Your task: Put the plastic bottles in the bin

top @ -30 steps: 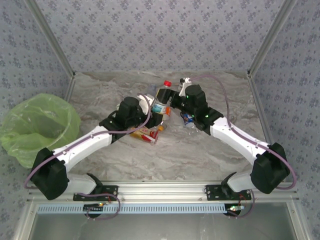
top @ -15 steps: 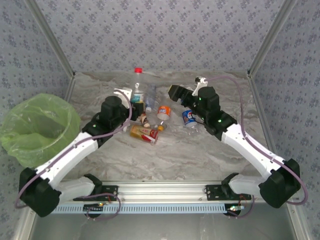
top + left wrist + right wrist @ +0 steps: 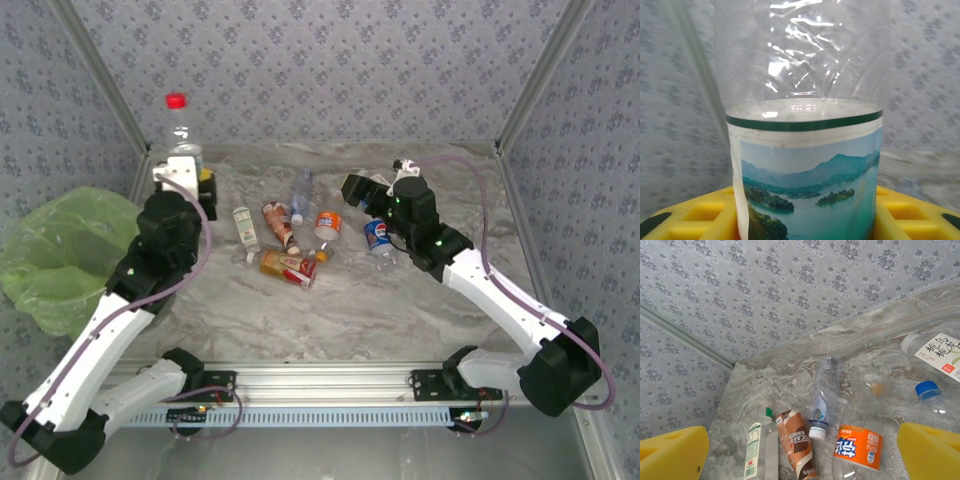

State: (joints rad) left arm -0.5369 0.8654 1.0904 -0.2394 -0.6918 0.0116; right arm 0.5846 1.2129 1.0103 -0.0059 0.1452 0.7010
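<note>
My left gripper (image 3: 186, 172) is shut on a clear plastic bottle (image 3: 181, 135) with a red cap, held upright in the air at the back left, beside the bin (image 3: 62, 258). The bin is round and lined with a light-green bag. In the left wrist view the bottle's landscape label (image 3: 805, 170) sits between the yellow fingers (image 3: 695, 215). Several more plastic bottles lie mid-table: white-labelled (image 3: 243, 226), brown (image 3: 277, 222), orange (image 3: 328, 222), blue (image 3: 378, 235) and red (image 3: 289, 266). My right gripper (image 3: 357, 189) hangs open above the orange bottle (image 3: 858, 447).
The enclosure's patterned walls stand close behind the bottle pile, with a metal post (image 3: 103, 85) at the back left corner. Bare marble table (image 3: 400, 310) stretches in front of the pile. A white-capped clear bottle (image 3: 823, 400) and a blue-capped one (image 3: 928, 389) lie under the right wrist.
My left arm has swung left and up, carrying the red-capped bottle from the table's middle to beside the bin. The right gripper opened a little wider and moved slightly right.
</note>
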